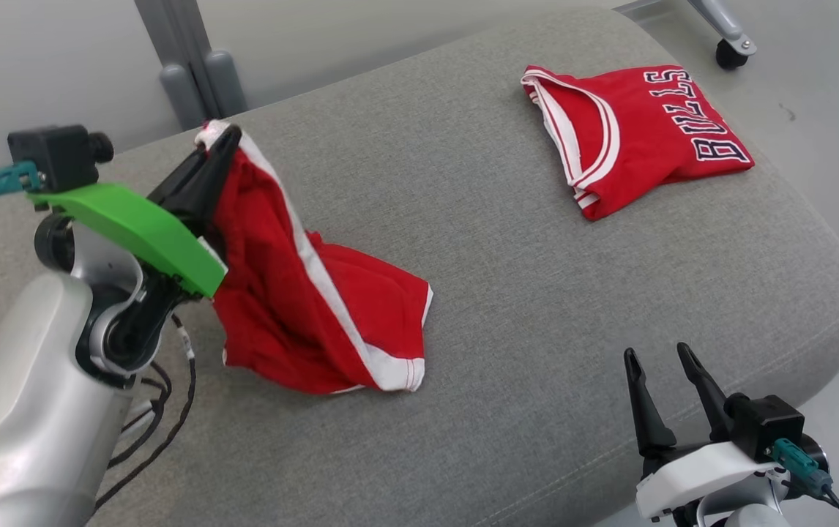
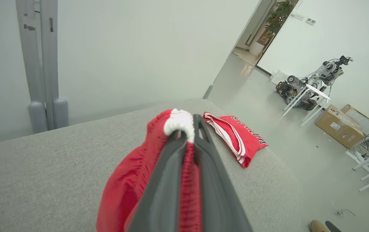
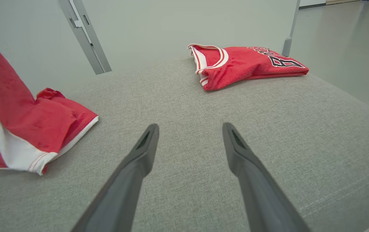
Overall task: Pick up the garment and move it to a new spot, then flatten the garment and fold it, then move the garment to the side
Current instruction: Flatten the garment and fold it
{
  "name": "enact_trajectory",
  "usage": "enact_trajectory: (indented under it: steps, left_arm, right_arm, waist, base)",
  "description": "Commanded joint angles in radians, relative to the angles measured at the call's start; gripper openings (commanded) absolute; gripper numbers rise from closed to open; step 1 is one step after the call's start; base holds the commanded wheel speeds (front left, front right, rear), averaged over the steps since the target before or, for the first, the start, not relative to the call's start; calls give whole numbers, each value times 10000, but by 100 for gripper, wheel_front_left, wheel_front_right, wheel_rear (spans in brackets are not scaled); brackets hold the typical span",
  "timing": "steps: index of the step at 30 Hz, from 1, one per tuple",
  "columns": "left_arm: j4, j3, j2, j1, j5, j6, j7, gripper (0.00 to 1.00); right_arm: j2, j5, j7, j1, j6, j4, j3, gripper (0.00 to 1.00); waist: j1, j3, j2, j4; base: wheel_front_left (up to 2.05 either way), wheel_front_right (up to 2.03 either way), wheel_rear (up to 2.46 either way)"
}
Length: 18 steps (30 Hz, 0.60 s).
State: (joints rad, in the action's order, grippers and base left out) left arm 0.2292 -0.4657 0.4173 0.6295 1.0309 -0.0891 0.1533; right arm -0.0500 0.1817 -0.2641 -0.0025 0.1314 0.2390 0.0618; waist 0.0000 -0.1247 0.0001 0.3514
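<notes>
Grips shorts [image 1: 295, 307] by white waistband in left gripper [image 1: 218, 146], jaws pinched tight; holds that end raised, hem end resting on left part of cushion [image 1: 522, 293]. Poises right gripper [image 1: 658, 353] over near right edge, jaws wide apart, empty. Folded jersey [image 1: 639, 139] far right.

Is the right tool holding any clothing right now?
No, the right tool is open and empty over the grey cushion.
</notes>
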Motion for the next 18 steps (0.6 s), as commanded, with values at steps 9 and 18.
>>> enact_trajectory:
  steps: [9, 18]
  left_arm:
    - [-332, -384, -525, 1614, -88, -263, 237, 0]
    - [-1279, -808, -120, 546, -190, -351, 11, 0]
  right_arm:
    - [-11, 41, 1, -134, -16, 82, 33, 100]
    - [-12, -64, 1, 140, -16, 27, -88, 100]
  waist:
    - [0, 178, -1, 55]
    - [0, 354, -1, -223]
  base:
    - [0, 0, 0]
    - [0, 0, 0]
